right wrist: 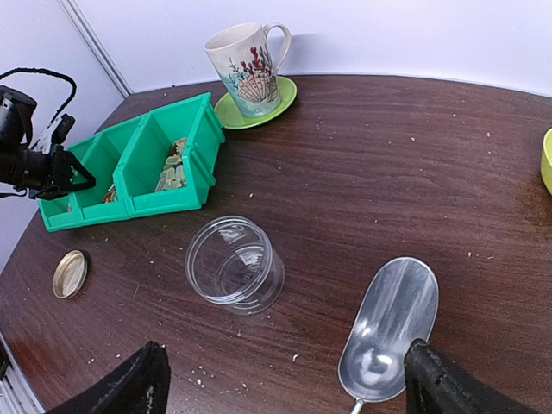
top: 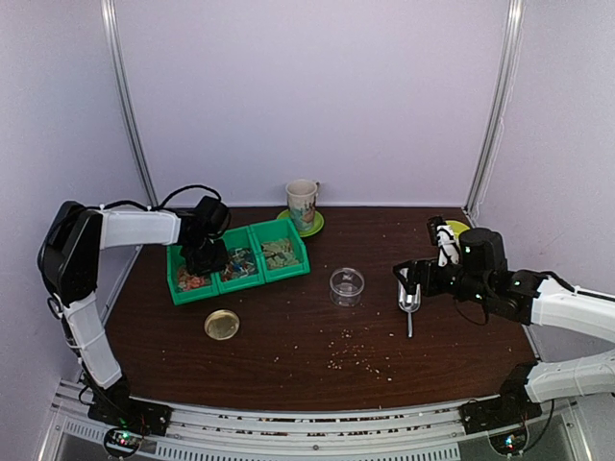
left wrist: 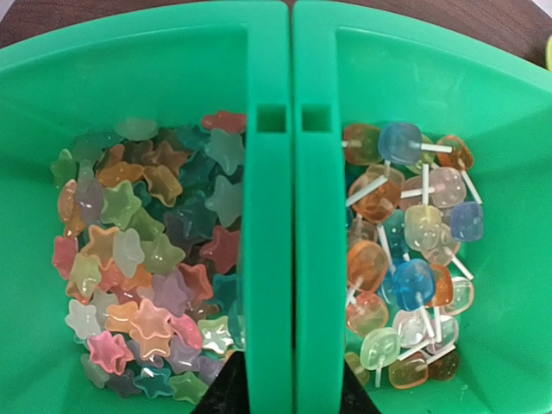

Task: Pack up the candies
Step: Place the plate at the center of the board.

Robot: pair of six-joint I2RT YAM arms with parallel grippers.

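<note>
Presently the candies are lying heaped in the green bins near the tabletop's far left corner, star pieces and stick-mounted pieces filling neighbouring compartments. The left gripper is hanging over the walls between them; its pincer is partly apart, though whether it is opening or clamped on them cannot be told. The right gripper is standing wide apart, the metal scoop lying below its fingers, near the clear jar mid-tabletop. The pieces are appearing light, hard and glossy, probably slipping from a pinch; scooping beneath the heap seems safer.

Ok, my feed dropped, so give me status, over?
Left fingers straddle wall between two bins, grip unclear. Right fingers open over scoop. Candies in bins; jar empty, lid off. Nothing blocking jar.
</note>
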